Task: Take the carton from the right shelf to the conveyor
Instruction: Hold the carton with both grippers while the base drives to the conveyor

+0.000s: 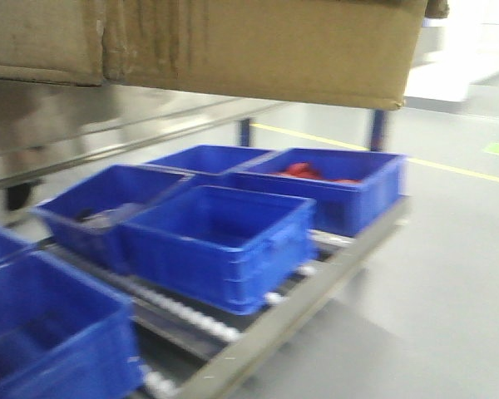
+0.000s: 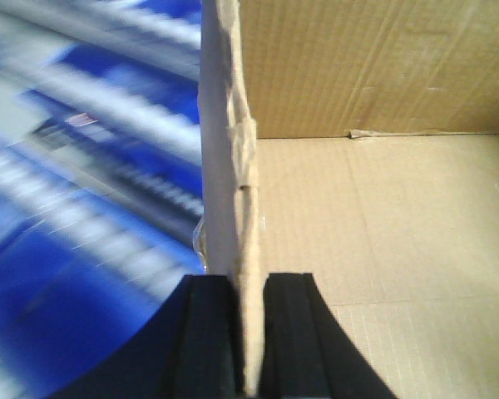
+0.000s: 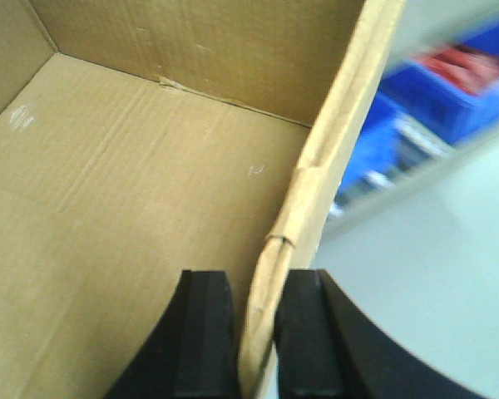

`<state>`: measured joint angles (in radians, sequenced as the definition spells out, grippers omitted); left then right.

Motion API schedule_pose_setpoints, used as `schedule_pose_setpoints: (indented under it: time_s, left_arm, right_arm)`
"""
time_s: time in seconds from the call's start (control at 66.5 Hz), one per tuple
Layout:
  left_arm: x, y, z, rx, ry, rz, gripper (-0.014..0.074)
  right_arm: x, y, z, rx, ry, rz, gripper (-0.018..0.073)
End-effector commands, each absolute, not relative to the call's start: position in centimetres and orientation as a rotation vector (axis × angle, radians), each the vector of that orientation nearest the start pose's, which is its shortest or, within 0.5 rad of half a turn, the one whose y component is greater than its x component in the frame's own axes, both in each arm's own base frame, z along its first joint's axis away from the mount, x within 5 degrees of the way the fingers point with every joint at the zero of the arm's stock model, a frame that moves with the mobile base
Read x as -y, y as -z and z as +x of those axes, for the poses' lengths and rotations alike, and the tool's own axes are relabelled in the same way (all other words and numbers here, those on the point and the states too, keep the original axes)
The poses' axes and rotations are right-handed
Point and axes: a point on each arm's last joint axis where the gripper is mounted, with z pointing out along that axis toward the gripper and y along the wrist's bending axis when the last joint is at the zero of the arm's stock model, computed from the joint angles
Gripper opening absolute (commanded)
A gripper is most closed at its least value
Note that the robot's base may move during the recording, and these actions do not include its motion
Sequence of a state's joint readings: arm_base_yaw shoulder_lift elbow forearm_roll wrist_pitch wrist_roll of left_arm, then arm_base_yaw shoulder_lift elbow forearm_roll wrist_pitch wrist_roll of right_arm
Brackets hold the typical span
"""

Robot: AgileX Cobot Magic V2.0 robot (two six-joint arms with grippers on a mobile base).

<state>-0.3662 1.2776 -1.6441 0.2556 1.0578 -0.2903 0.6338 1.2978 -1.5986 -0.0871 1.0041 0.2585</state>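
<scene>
The brown cardboard carton (image 1: 233,46) fills the top of the front view, held in the air above the shelf. In the left wrist view my left gripper (image 2: 248,332) is shut on the carton's left wall (image 2: 229,166), one black finger outside and one inside the open box. My right gripper (image 3: 258,332) is shut on the carton's right wall (image 3: 316,191) the same way, with the bare box floor (image 3: 133,191) to its left. The steel shelf (image 1: 258,332) with its roller track lies below. The conveyor is out of view.
Several blue plastic bins (image 1: 220,241) stand on the shelf rollers; the far right one holds red bags (image 1: 303,172). Grey floor (image 1: 449,274) with a yellow line (image 1: 457,169) spreads to the right. Blue shelf posts (image 1: 377,129) stand behind the bins.
</scene>
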Motion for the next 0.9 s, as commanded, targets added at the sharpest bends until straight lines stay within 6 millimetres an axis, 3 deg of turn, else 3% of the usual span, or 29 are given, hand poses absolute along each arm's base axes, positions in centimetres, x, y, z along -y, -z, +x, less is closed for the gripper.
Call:
schedule_pose_setpoints:
  time_s: [0.0,0.888]
  left_arm:
    - [7.56,-49.31,23.53,-2.065,0.164,0.098,-0.0009]
    - [7.49,-49.33,23.55,-2.063,0.153,0.098,-0.0009]
  right_arm:
    - [-15.27,-47.49,20.96,-2.110,-0.464,-0.446,-0.0067]
    - [-15.27,-47.49,20.96,-2.110,-0.464,-0.446,-0.0067]
